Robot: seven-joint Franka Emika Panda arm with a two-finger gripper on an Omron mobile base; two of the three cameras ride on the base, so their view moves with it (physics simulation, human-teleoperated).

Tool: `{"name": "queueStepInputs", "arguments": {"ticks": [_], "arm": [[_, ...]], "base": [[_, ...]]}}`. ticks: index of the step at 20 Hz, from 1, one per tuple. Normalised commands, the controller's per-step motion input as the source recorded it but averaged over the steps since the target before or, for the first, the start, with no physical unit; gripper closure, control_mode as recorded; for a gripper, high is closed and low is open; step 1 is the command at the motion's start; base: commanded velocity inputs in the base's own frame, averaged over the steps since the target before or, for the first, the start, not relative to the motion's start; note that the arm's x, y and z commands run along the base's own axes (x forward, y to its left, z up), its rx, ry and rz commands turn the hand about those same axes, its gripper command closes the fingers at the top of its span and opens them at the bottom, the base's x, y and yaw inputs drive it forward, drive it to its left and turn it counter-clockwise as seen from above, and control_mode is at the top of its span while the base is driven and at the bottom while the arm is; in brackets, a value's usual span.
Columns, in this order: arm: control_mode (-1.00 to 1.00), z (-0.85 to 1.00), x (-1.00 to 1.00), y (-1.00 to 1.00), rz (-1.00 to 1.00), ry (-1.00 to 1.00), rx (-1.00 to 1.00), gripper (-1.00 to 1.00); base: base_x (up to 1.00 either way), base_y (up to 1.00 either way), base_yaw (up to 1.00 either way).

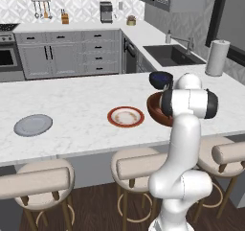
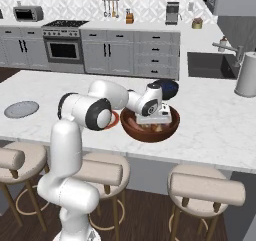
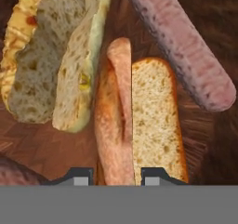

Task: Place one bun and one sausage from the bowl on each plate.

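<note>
The reddish-brown bowl [image 2: 150, 135] stands on the island counter, also in the left base view [image 1: 154, 111] behind my arm. My gripper [image 2: 151, 126] reaches down into it. In the hand view the gripper [image 3: 117, 176] has its tips pressed to either side of one half of a split bun [image 3: 118, 125], which lies against the other half [image 3: 155, 116]. A sausage [image 3: 186, 51] lies at the upper right, and another split bun [image 3: 56, 60] at the upper left. The red-rimmed plate [image 1: 113, 116] sits just left of the bowl. The grey plate [image 1: 33, 124] lies far to the left.
A small dark navy bowl [image 1: 160, 79] sits right behind the wooden bowl. A paper towel roll [image 1: 217, 57] stands at the counter's right, by the sink [image 1: 167, 55]. Stools [image 1: 40, 182] line the near edge of the island.
</note>
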Motion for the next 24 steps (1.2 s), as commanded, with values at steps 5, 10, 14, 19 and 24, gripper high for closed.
{"name": "queueStepInputs", "arguments": {"ticks": [5, 10, 14, 19, 24], "arm": [[-1.0, 0.37, -0.05, 0.01, 0.0, 0.0, -0.01, 1.0], [-1.0, 0.96, -0.45, 0.26, 0.0, 0.0, 0.0, 1.0], [-1.0, 0.42, -0.3, 0.94, 0.0, -0.01, 0.0, 1.0], [-1.0, 0.27, -0.14, 1.0, 0.0, -0.11, 0.0, 1.0], [-1.0, 0.22, 0.0, 1.0, 0.0, -0.01, 0.0, 1.0]], "base": [[0.0, 0.0, 0.0], [0.0, 0.0, 0.0], [0.0, 0.0, 0.0], [0.0, 0.0, 0.0], [0.0, 0.0, 0.0]]}}
